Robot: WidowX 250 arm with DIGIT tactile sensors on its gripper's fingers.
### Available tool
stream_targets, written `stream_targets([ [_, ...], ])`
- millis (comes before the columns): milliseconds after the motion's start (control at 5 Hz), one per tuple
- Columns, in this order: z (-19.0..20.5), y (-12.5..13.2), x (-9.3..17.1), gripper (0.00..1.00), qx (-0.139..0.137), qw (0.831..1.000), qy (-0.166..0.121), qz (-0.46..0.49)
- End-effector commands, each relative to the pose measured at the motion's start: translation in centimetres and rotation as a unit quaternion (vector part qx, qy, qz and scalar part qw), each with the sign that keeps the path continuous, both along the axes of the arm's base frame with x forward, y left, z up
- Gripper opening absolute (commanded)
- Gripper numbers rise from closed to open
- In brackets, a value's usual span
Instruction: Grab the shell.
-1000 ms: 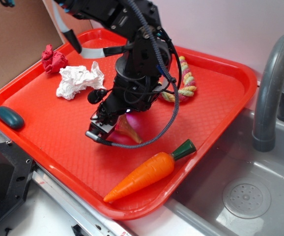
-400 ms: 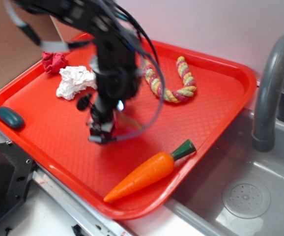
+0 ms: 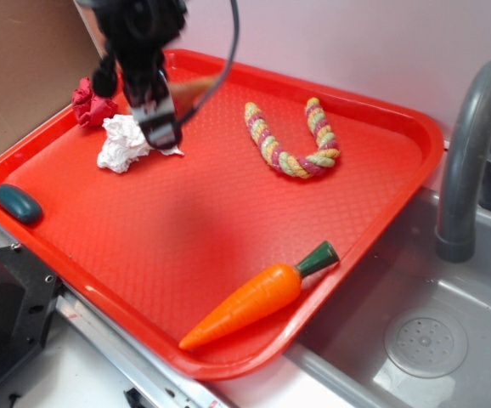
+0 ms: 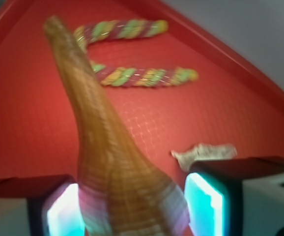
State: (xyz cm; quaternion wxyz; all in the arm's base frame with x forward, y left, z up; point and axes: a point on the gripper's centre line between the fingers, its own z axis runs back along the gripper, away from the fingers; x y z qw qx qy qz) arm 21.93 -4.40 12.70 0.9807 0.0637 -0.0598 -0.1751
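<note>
In the wrist view the tan-brown ribbed shell (image 4: pixel 107 162) fills the middle, its wide body between the two lit pads and its long pointed tail aimed at the rope toy. My gripper (image 4: pixel 132 206) is shut on it. In the exterior view the gripper (image 3: pixel 167 115) hangs blurred above the tray's back left, over the white paper. The shell (image 3: pixel 196 85) shows there only as a brown streak sticking out to the right of the fingers, clear of the tray floor.
The red tray (image 3: pixel 228 221) carries crumpled white paper (image 3: pixel 126 140), a red crumpled wad (image 3: pixel 93 102), a teal object (image 3: pixel 18 202), a striped rope toy (image 3: pixel 292 144) and an orange carrot (image 3: pixel 254 297) near the front edge. A grey faucet (image 3: pixel 475 144) and sink (image 3: pixel 415 340) lie to the right.
The gripper left the tray's middle and rose to the back left, carrying the shell off the spot where it lay. The other items stayed put.
</note>
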Motion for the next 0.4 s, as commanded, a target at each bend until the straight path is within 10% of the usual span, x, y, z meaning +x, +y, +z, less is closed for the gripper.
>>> stream_targets([
  [0,6.67,-0.06,-1.75,0.0,-0.075,0.964,-0.049,0.251],
  [200,6.98,-0.64,-1.71,0.0,-0.091,0.923,-0.039,0.372],
])
